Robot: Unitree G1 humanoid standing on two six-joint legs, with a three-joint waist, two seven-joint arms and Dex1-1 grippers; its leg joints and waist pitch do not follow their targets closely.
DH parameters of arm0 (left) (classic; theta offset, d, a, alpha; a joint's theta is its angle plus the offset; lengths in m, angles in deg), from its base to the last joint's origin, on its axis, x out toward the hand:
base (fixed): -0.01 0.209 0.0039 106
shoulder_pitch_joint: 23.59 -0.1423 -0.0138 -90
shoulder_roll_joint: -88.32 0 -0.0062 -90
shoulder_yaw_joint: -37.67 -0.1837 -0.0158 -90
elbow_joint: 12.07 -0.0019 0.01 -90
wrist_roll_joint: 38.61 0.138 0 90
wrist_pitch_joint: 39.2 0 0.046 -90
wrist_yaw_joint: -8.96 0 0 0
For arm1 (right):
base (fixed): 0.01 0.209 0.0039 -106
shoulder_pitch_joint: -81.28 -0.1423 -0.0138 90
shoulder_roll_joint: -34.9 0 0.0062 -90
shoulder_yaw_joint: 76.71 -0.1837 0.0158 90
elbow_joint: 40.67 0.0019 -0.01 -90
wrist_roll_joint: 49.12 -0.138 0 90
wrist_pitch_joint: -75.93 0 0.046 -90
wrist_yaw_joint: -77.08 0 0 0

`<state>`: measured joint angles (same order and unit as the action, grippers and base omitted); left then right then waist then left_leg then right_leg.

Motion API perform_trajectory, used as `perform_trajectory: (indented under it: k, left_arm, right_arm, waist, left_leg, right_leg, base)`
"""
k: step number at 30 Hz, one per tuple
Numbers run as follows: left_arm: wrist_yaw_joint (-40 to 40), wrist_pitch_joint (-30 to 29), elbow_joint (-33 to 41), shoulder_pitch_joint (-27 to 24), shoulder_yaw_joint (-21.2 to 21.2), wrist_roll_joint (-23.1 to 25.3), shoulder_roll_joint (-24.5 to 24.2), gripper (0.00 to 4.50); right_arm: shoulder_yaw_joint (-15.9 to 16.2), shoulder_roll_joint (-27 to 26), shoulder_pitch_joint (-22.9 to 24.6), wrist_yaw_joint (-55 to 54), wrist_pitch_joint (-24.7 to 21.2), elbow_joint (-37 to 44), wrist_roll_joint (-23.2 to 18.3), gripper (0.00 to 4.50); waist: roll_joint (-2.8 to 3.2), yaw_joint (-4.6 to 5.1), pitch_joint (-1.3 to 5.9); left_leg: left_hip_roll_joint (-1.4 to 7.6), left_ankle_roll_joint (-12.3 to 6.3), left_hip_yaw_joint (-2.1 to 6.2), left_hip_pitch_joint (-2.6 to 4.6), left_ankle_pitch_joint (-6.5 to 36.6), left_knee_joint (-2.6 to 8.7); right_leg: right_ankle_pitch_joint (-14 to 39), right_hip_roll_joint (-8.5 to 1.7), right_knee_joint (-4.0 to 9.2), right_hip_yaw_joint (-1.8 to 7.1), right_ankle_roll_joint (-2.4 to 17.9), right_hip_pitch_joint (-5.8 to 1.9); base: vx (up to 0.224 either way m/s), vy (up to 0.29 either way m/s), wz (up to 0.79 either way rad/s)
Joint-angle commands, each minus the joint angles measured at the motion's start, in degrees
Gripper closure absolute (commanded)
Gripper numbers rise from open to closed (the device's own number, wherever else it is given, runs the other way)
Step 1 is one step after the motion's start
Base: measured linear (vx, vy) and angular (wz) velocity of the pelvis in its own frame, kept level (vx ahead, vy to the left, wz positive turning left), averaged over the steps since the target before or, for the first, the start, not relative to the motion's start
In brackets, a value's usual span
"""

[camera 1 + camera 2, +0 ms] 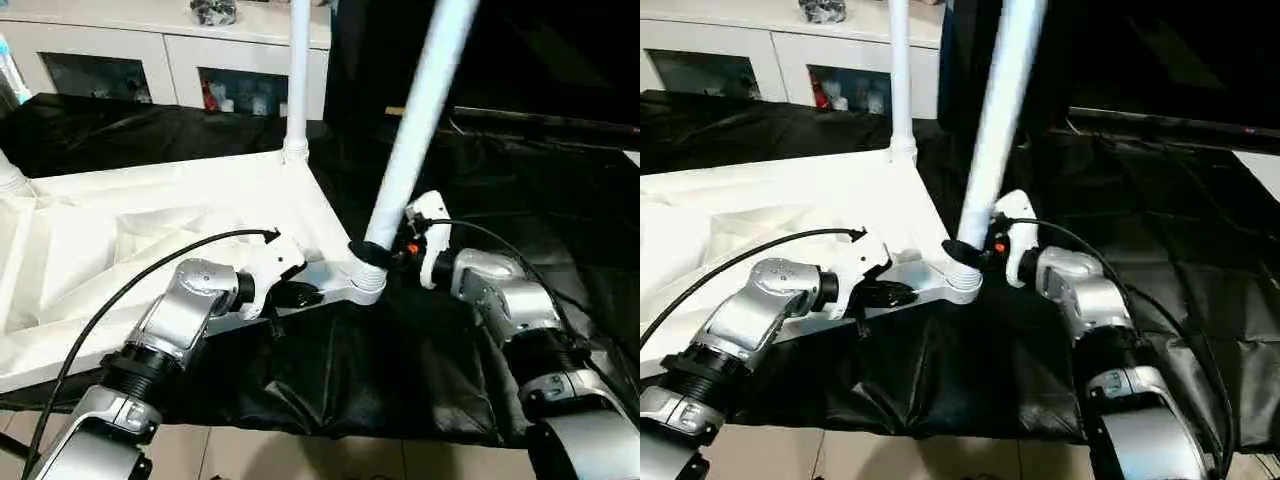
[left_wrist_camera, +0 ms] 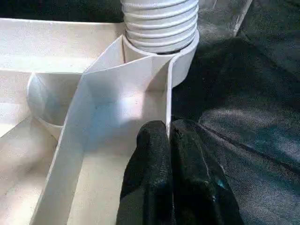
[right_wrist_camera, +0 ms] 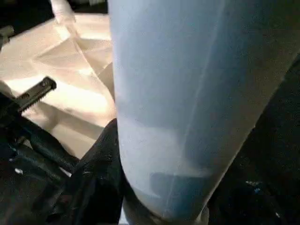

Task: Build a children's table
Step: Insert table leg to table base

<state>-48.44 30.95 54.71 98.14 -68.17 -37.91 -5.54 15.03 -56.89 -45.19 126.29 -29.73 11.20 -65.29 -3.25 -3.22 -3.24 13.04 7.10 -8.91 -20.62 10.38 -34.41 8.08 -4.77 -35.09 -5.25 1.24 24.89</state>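
The children's table lies upside down: its white tabletop [image 1: 150,220] shows its ribbed underside on the black-draped work table. A white leg [image 1: 298,80] stands upright in the far corner socket, and another leg base [image 1: 10,178] shows at the left edge. A third leg [image 1: 415,130] leans to the right in the near right corner socket [image 1: 368,283]. My right gripper [image 1: 375,252] is shut on this leg just above the socket; one black finger [image 3: 98,178] presses its side. My left gripper [image 2: 169,129] is shut on the tabletop's thin rim wall beside that socket.
A white cabinet [image 1: 120,50] with glass doors stands behind the work table. Black cloth [image 1: 500,180] covers the table to the right and hangs over its near edge. Pale floor [image 1: 300,460] shows below. A black cable [image 1: 130,285] arcs over my left forearm.
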Motion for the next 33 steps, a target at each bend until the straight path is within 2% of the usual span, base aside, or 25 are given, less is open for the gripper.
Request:
perform_trajectory:
  k: [1,4,8,17,23,26,27,29,33]
  left_arm:
    - [0.58,-0.26,1.63,0.42,1.42,-1.23,-0.54,4.50]
    - [0.76,-0.46,1.59,0.57,1.59,-1.31,-0.52,4.50]
    - [1.51,-0.24,0.91,0.92,1.84,-1.21,-0.22,4.50]
    - [2.57,0.45,-0.79,1.84,2.14,-1.11,0.17,4.50]
    - [3.23,1.02,-1.93,2.35,2.23,-0.97,0.39,4.50]
    - [3.39,1.30,-2.34,2.57,2.12,-0.70,0.35,4.50]
    - [3.32,1.43,-2.35,2.57,2.03,-0.59,0.22,4.50]
    - [3.11,1.50,-2.29,2.57,1.93,-0.52,0.03,4.50]
    - [2.99,1.69,-2.48,2.64,1.78,-0.34,-0.17,4.50]
  right_arm:
    - [-2.58,1.18,1.44,-1.49,0.18,-2.39,-0.11,2.61]
    - [-3.97,0.78,2.16,-1.60,0.87,-3.41,-1.25,2.61]
    - [-5.54,0.70,3.37,-1.40,2.34,-4.42,-2.57,2.61]
    - [-3.75,2.04,7.51,-1.49,6.89,-2.55,0.33,2.61]
    - [-4.25,1.54,9.75,-1.81,7.31,-0.24,-0.61,2.61]
    - [-3.43,1.50,10.69,-1.74,7.81,1.22,-0.34,2.61]
    - [-2.26,1.69,11.21,-1.49,8.15,2.43,0.54,2.61]
    - [-0.28,2.07,11.76,-1.17,8.73,4.08,2.25,2.61]
    - [1.42,2.44,11.78,-0.67,8.98,4.91,3.70,2.61]
  waist:
    - [0.53,-0.31,4.44]
    - [0.77,-0.36,4.45]
    - [0.79,-0.41,4.41]
    - [0.65,-0.53,4.36]
    - [0.62,-0.72,4.34]
    - [0.66,-0.68,4.22]
    - [0.87,-0.72,4.21]
    - [0.78,-0.71,4.22]
    - [0.64,-0.73,4.24]
  left_leg:
    - [-0.40,-2.04,-1.05,-0.19,11.81,3.81]
    - [-0.40,-1.98,-1.02,-0.16,11.96,3.82]
    - [-0.38,-2.02,-1.04,-0.14,12.21,3.84]
    - [-0.41,-2.16,-1.00,-0.20,12.52,3.92]
    - [-0.47,-2.43,-1.01,-0.20,12.73,3.96]
    - [-0.55,-2.38,-1.01,-0.13,13.60,3.98]
    - [-0.55,-2.31,-0.97,-0.08,13.94,4.00]
    - [-0.50,-2.15,-0.95,-0.08,14.05,4.04]
    - [-0.56,-2.27,-0.95,-0.21,13.75,4.03]
  right_leg:
    - [17.94,-2.43,4.29,2.27,9.55,-4.19]
    - [17.22,-2.38,4.25,2.23,10.19,-4.25]
    - [17.26,-2.38,4.29,2.22,10.31,-4.23]
    - [18.78,-2.34,4.50,2.15,9.53,-4.26]
    - [20.12,-2.37,4.71,2.11,8.57,-4.25]
    - [22.59,-2.37,5.05,2.01,7.61,-4.10]
    - [23.37,-2.37,5.17,1.98,7.34,-4.02]
    - [23.38,-2.30,5.18,1.96,7.06,-3.98]
    - [23.26,-2.32,5.13,1.98,6.81,-4.04]
  base:
    - [0.000,0.000,0.00]
    - [0.000,0.000,0.00]
    - [0.000,0.000,0.00]
    - [0.000,0.000,0.00]
    - [0.000,0.000,0.00]
    - [0.000,0.000,0.00]
    - [0.000,0.000,0.00]
    - [0.000,0.000,0.00]
    - [0.000,0.000,0.00]
